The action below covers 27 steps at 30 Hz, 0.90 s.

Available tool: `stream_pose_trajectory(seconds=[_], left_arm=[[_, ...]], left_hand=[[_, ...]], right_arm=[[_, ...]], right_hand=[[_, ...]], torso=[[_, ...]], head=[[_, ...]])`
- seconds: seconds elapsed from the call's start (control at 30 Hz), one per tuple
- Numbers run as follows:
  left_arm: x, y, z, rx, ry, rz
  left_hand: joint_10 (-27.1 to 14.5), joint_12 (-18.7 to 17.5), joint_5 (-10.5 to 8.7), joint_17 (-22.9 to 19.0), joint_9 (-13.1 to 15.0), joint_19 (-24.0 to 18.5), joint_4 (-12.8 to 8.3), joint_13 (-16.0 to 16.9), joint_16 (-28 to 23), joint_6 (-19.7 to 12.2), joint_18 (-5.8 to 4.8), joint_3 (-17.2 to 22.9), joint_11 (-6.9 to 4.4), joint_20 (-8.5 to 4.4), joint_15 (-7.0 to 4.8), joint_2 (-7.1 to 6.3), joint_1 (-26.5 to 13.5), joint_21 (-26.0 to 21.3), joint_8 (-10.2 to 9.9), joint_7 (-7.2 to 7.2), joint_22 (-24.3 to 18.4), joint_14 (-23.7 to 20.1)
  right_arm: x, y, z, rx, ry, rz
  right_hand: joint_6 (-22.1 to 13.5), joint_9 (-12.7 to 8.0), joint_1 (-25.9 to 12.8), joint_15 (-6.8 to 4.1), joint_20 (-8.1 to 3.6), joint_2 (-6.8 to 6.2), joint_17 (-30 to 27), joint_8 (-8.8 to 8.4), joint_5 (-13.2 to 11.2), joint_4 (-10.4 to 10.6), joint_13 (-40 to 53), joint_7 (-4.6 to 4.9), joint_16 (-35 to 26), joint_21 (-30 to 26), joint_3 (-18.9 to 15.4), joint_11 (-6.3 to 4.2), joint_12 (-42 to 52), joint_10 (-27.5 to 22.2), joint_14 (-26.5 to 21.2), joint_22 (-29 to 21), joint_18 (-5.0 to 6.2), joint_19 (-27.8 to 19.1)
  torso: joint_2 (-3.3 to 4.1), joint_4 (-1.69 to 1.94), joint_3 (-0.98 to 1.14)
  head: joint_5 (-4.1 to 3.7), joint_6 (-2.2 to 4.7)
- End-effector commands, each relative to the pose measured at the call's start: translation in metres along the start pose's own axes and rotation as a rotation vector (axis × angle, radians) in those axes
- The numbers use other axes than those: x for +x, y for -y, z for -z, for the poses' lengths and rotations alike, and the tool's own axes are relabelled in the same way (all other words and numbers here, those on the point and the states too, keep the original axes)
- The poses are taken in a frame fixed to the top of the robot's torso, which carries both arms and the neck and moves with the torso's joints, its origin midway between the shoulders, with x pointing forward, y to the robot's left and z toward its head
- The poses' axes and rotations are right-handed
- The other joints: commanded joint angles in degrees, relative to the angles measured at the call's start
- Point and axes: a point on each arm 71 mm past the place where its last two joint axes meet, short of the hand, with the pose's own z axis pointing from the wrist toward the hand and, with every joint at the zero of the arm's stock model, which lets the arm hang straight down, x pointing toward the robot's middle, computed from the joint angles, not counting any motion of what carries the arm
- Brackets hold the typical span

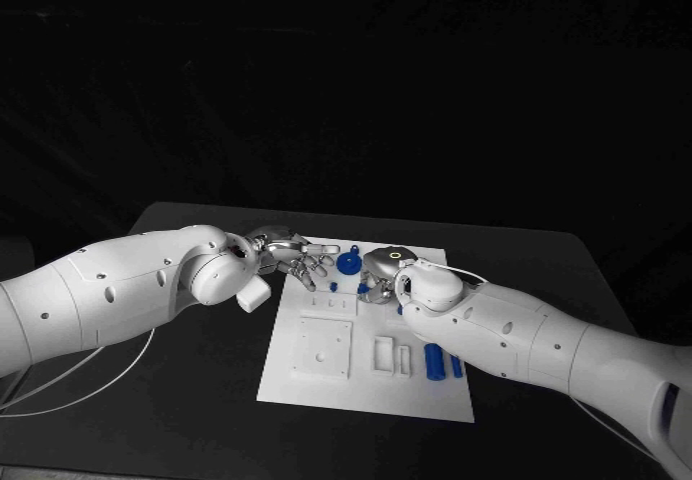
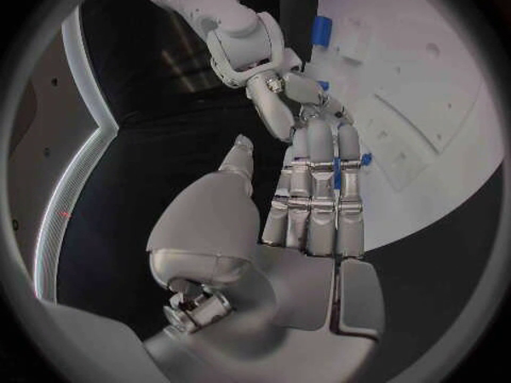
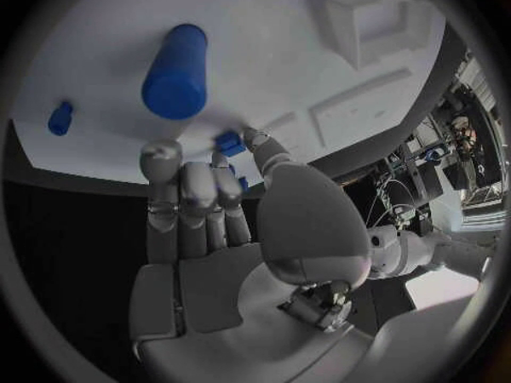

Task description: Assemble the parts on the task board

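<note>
right wrist view shows your right hand [image 3: 229, 247] pinching a small blue plastic peg [image 3: 228, 142] at its fingertips, just above the white flat task board [image 3: 96, 34], likely poised for seating; beside it lies a long blue cylinder [image 3: 175, 71]. your left hand [image 2: 309, 200] hovers with fingers straight, side by side, holding nothing, probably to steady the board.

No text, label, brand, number or sign can be read anywhere. The task board [image 1: 320, 385] is plain white, and the blue parts [image 1: 433, 359] on it carry no legible marking.
</note>
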Motion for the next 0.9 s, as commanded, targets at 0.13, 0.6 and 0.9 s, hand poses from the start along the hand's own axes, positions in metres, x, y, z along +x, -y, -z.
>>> stream_pose_trajectory(seconds=[0.13, 0.6, 0.9], left_arm=[[0.0027, 0.0019, -0.0006, 0.007, -0.017, 0.004], [0.0029, 0.002, -0.0014, 0.005, -0.019, 0.004], [0.0026, 0.0016, -0.0012, 0.002, -0.019, 0.004]], left_hand=[[-0.6, -0.4, -0.17, -0.1, -0.1, -0.1, -0.5, -0.1, -0.1, -0.3, -0.39, 0.0, 0.1, 0.32, 0.24, 0.69, 0.0, -0.2, -0.3, 0.02, -0.1, 0.1], [-0.6, -0.4, -0.15, -0.1, -0.1, -0.1, -0.7, -0.1, -0.1, -0.3, -0.39, -0.1, 0.09, 0.32, 0.24, 0.85, 0.2, -0.2, -0.3, 0.02, -0.1, 0.1], [-0.5, -0.4, -0.06, -0.1, -0.2, -0.1, -1.4, -0.1, -0.1, -0.3, -0.4, -0.1, 0.07, 0.31, 0.23, 1.34, 0.6, -0.1, -0.3, 0.01, 0.0, 0.1]], right_arm=[[0.0102, -0.0012, 0.0001, 0.0, -0.049, 0.013], [0.0141, 0.0002, 0.0015, 0.03, -0.044, 0.029], [0.0161, 0.0034, 0.0029, 0.03, -0.052, 0.027]], right_hand=[[1.2, 0.0, -0.1, 0.06, 0.26, 0.48, 0.1, 0.06, -0.6, 0.0, 0.2, -0.28, 0.2, 0.4, 1.0, -0.43, 0.2, 0.4, 0.1, 4.2, 0.6, 3.0], [3.9, 0.1, 0.2, -0.18, -0.01, 0.51, 0.3, 0.02, -6.3, -3.1, 0.3, -0.83, 0.4, 1.3, 10.1, -0.89, 0.3, 0.8, 0.4, 4.3, 0.17, 3.0], [4.2, 0.1, -1.3, -0.22, -0.05, 0.81, 0.3, 0.02, -3.2, -6.0, 0.4, -0.79, 0.4, 1.3, 13.9, -0.94, 0.3, 0.7, 0.3, 4.3, 0.17, 3.0]], torso=[[0.06, 0.06, 0.02], [-0.04, -0.06, 0.02], [-0.02, -0.09, 0.11]], head=[[0.0, -0.17], [0.2, -0.6], [0.27, -0.7]])
